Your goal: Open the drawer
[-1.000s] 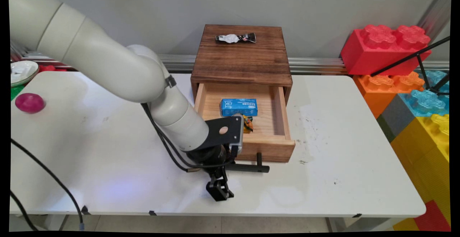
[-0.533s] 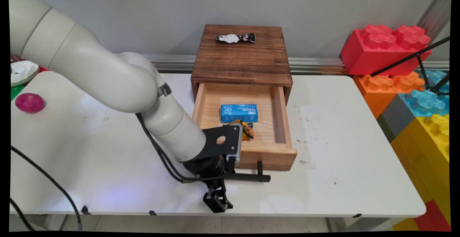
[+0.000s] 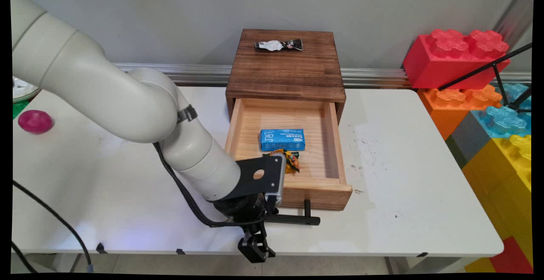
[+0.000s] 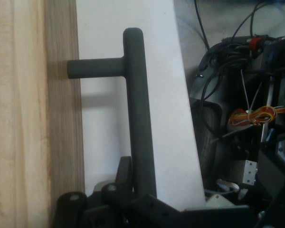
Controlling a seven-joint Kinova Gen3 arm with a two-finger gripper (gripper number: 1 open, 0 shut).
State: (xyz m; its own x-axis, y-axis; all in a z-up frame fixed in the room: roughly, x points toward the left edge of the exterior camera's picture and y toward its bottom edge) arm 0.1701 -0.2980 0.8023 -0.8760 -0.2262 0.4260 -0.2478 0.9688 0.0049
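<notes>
The hand (image 3: 272,212) sits at the near front of the wooden drawer box (image 3: 287,65), low over the desk (image 3: 403,178) close to its near edge. It is closed around the left end of the black bar handle (image 3: 297,219); in the hand view the bar (image 4: 138,118) runs straight up out of the black linkage, one finger (image 4: 124,173) showing tight against its side.

The handle's long axis lies parallel to the drawer front (image 3: 316,197), running left to right across the main view. One short post (image 4: 95,69) joins the bar to the wood; the bar's free end projects to the right of the hand. The drawer (image 3: 327,144) stands well pulled out toward the desk's near side, so the box lies directly beyond the hand, away from the camera.

Contents of the drawer: a blue packet (image 3: 282,139) with white printing too small to read, and just in front of it a crumpled orange and yellow wrapper (image 3: 291,161), partly hidden by the wrist plate. On top of the box lies a black and white wrapper (image 3: 278,45); its lettering is not legible. A magenta ball (image 3: 35,121) rests well apart at the far left.
</notes>
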